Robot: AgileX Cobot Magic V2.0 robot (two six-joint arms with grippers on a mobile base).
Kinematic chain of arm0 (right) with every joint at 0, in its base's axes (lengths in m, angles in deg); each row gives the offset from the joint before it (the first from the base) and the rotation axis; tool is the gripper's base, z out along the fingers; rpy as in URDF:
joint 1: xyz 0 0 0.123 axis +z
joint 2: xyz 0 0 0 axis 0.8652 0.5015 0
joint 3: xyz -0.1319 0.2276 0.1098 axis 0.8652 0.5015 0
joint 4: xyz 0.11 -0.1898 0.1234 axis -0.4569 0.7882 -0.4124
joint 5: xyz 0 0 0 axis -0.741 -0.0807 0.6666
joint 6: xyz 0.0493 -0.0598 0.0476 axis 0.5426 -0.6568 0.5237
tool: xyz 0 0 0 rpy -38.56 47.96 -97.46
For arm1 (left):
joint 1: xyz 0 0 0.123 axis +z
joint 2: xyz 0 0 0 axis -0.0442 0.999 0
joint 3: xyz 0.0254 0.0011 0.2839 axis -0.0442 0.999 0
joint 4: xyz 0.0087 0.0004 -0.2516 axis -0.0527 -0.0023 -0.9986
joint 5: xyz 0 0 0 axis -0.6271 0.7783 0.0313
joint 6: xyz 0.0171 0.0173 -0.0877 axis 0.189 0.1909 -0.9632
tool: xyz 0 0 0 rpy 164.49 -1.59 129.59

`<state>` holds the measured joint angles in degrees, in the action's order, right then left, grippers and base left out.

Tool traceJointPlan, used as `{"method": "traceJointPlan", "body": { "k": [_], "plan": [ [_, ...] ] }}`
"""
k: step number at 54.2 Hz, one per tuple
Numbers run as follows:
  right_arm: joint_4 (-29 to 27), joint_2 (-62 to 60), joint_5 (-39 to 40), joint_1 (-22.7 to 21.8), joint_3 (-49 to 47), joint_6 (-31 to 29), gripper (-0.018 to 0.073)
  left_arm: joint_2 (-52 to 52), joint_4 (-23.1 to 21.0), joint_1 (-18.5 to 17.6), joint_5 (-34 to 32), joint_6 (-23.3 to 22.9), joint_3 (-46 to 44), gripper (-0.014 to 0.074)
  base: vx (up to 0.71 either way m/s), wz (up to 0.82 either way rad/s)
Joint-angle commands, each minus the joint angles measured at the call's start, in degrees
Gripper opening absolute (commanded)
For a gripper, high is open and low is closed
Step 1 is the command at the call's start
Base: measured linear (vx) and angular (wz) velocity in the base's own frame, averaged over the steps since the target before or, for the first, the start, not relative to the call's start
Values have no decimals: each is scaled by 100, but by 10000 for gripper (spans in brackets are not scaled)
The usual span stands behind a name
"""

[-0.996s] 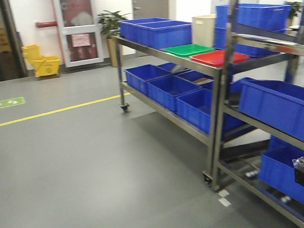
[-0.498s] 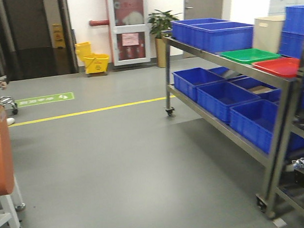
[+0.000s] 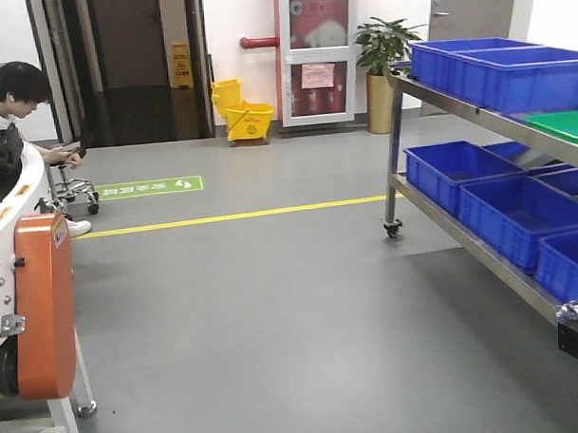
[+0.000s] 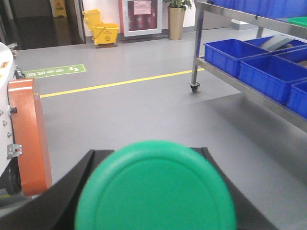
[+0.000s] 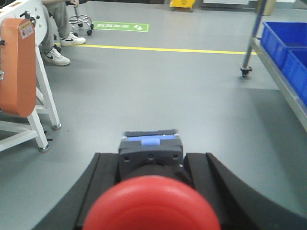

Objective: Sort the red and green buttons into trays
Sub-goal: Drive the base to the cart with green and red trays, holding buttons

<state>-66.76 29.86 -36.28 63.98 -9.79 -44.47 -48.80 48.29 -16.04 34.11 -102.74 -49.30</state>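
The left gripper (image 4: 149, 151) is clenched on the green button (image 4: 156, 191), whose round cap fills the bottom of the left wrist view; the right gripper (image 5: 153, 154) grasps the red button (image 5: 151, 206), its grey body showing beyond the red cap; both hang over the grey floor (image 3: 273, 293); a corner of the green tray (image 3: 563, 123) shows at far right on the steel rack (image 3: 394, 146), beside blue crates (image 3: 493, 72); a person (image 3: 14, 93) sits at left.

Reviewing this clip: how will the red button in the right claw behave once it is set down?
The red button is probably rigid: a hard-looking cap on a blocky grey body. The round cap looks wider than that body, so it may tip or, lying sideways, roll.
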Motion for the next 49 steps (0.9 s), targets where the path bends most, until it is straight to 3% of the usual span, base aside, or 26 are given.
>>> {"method": "traceJointPlan", "body": {
  "k": [1,49],
  "plan": [
    [-62,-50,444,-17,-191,-41,-9,-3,-27,-52,-496,-37,-187,0,41,16],
    [-62,-29,392,-17,-191,-41,-9,-5,-26,-52,-509,-37,-187,0,46,2]
  ]
}}
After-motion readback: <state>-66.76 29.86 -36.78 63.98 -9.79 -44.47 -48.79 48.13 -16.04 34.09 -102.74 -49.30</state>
